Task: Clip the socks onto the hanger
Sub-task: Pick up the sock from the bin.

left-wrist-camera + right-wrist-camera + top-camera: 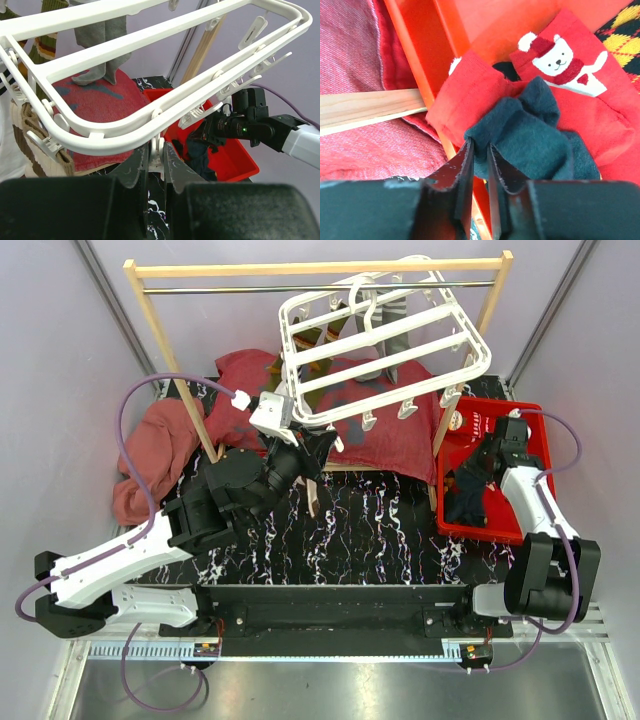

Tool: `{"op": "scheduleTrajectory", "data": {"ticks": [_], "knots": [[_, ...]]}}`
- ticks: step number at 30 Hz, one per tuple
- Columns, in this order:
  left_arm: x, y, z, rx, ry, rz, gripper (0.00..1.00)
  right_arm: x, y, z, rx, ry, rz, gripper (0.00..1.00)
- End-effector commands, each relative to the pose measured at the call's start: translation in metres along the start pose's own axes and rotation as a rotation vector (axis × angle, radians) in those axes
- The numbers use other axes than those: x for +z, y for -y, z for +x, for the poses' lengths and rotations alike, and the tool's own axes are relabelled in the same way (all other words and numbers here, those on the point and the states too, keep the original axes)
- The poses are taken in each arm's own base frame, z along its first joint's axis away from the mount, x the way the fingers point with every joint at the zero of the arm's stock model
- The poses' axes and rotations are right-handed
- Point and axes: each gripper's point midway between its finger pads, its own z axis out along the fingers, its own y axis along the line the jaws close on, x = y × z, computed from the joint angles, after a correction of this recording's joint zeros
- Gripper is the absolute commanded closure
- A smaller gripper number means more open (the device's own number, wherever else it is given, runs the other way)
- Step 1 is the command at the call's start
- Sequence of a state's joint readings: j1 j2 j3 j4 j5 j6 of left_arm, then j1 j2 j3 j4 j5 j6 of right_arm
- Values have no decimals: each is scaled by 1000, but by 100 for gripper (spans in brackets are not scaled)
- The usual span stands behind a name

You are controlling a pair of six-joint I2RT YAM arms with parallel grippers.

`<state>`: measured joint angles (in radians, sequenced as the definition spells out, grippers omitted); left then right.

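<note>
Right claw point(479, 146) was shut on the edge of a dark sock point(530, 130), with a bit of cloth pinched between its two fingers. That dark sock lay in a red box point(415, 45), off to the right of the hanger point(100, 140) and lower than it. A red sock point(560, 65) with a white bear on it lay under the dark one.

Left claw point(156, 147) was at the near left corner of the hanger, just under the white frame. It was nearly shut, with a small white clip point(156, 155) squeezed between its fingers.

I think the dark sock would be soft, light and floppy. It would droop and fold when lifted, and it would not break. The best place to hold it looked like the open top edge, so that edge could go into a clip. It was all bunched up, so I could not tell which way its long side ran.

The hanger looked stiff but able to swing, as it hung by its hook from a metal rail point(250, 268). It was tipped, not flat. Its long side ran nearly along that rail. A grey sock point(107, 45) and a striped sock point(30, 130) hung from the hanger.
</note>
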<state>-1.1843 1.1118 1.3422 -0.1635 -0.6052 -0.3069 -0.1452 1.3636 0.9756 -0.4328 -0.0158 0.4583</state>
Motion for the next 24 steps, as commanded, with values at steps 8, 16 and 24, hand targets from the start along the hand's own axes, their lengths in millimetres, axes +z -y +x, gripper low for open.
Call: {"op": "scheduleTrajectory", "data": {"ticks": [8, 16, 24], "knots": [[0, 10, -21, -49, 49, 36, 90, 30, 20, 30, 6, -77, 57, 75], [0, 14, -22, -50, 48, 58, 90, 17, 20, 23, 3, -23, 47, 97], [0, 18, -26, -49, 49, 76, 90, -40, -14, -10, 3, 100, -103, 100]]}}
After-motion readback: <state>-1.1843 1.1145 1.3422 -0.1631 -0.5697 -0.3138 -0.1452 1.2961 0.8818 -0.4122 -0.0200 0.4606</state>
